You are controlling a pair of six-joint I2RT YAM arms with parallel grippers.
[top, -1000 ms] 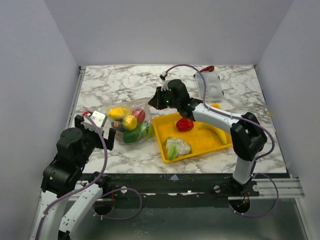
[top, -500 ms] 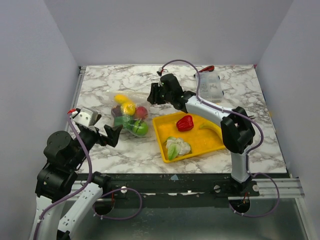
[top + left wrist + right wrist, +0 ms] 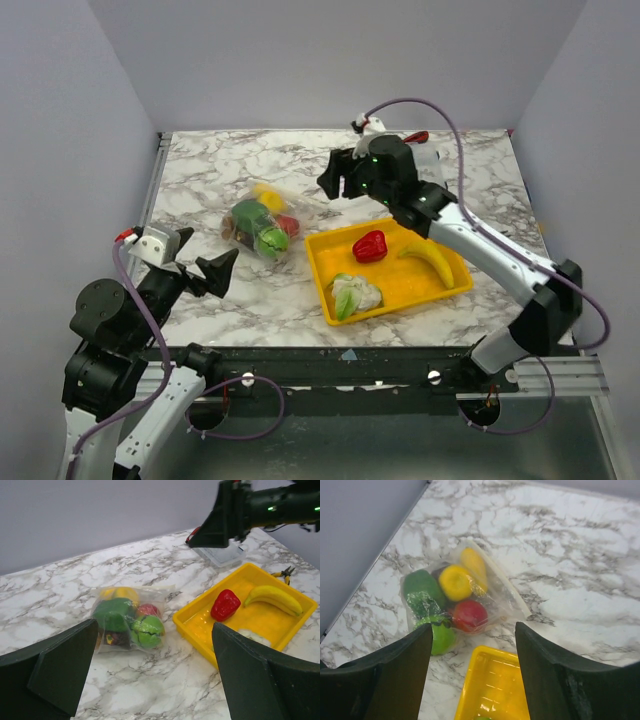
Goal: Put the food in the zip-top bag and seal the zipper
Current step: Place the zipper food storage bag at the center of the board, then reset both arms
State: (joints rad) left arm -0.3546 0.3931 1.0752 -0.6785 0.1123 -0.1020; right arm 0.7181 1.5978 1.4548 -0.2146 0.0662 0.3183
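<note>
The zip-top bag [image 3: 258, 228] lies flat on the marble, left of the yellow tray [image 3: 318, 272]. Green, yellow, red and dark purple food shows through it [image 3: 455, 592]. Its zipper [image 3: 502, 582] runs along the back edge; I cannot tell whether it is sealed. In the tray lie a red pepper [image 3: 370, 245], a banana [image 3: 430, 260] and a cauliflower [image 3: 355, 296]. My right gripper [image 3: 337, 185] hangs open above the gap between bag and tray, holding nothing. My left gripper [image 3: 200, 255] is open, raised near the table's front left, well short of the bag [image 3: 127, 622].
A rigid clear compartment box [image 3: 425, 170] stands at the back right, with a red-handled tool [image 3: 415, 137] behind it. Small pliers [image 3: 284, 571] lie right of the tray. Grey walls close in the table on three sides.
My right gripper opened, let go of the bag's mouth and rose back to the right. The bag settled flat. My left arm rose, still open.
</note>
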